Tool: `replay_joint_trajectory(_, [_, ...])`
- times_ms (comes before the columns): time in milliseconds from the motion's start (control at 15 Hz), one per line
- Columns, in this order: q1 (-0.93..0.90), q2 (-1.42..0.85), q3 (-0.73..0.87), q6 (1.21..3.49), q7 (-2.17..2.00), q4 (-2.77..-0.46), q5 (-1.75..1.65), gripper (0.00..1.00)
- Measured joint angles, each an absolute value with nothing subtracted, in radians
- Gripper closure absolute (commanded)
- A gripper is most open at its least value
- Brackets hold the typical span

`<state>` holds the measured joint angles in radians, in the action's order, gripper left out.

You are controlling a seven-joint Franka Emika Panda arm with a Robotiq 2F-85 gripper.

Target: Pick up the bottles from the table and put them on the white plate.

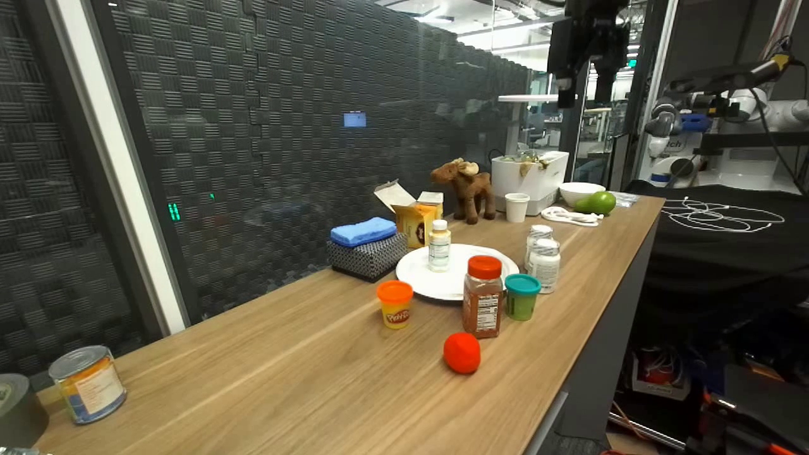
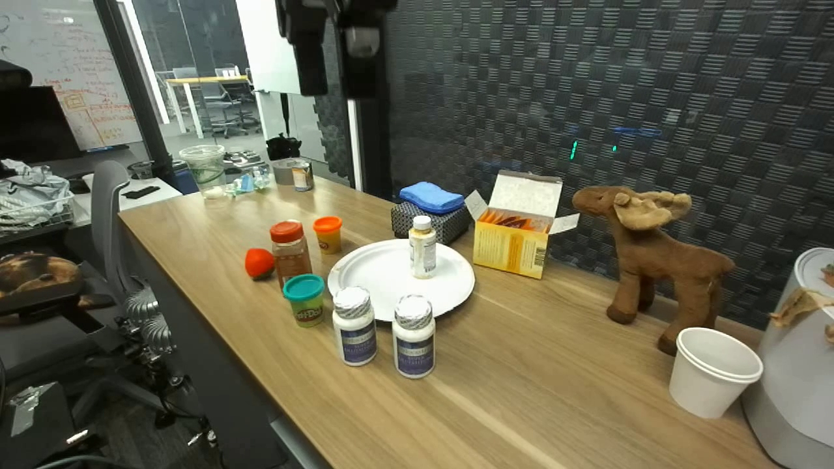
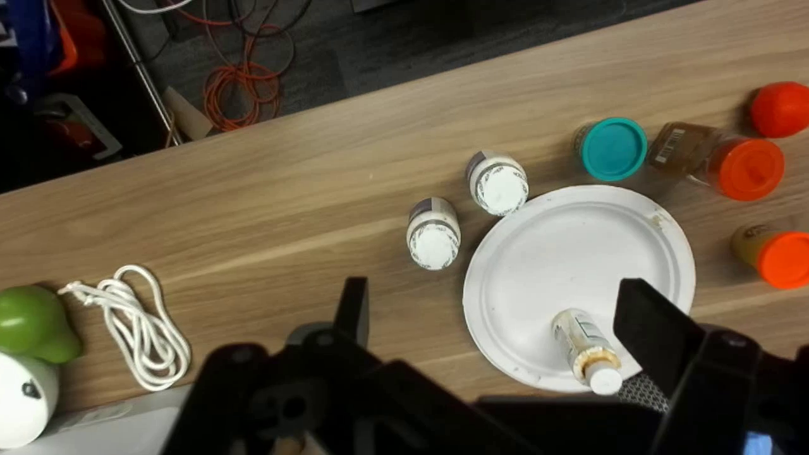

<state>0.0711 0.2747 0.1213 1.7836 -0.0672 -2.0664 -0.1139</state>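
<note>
Bottle [image 2: 423, 252] upright on plate [image 2: 374, 272], cap [image 2: 422, 223] uppermost

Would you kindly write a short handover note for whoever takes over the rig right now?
Pincer: open, holding nothing, raised above the table.
White plate: on the table, with a white-capped bottle standing upright on it.
Two white bottles with blue labels: upright on the table, beside the plate.
Done: one bottle is on the plate.
Left: put both blue-labelled bottles on the plate.
Unclear: whether the red-lidded jar, standing on the table, counts as a bottle.
</note>
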Motion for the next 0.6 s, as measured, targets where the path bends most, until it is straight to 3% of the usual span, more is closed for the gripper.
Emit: replay_joint_trajectory(600, [0.091, 0.175, 0.126, 1.842, -0.038, -2.2, -0.085, 0.0])
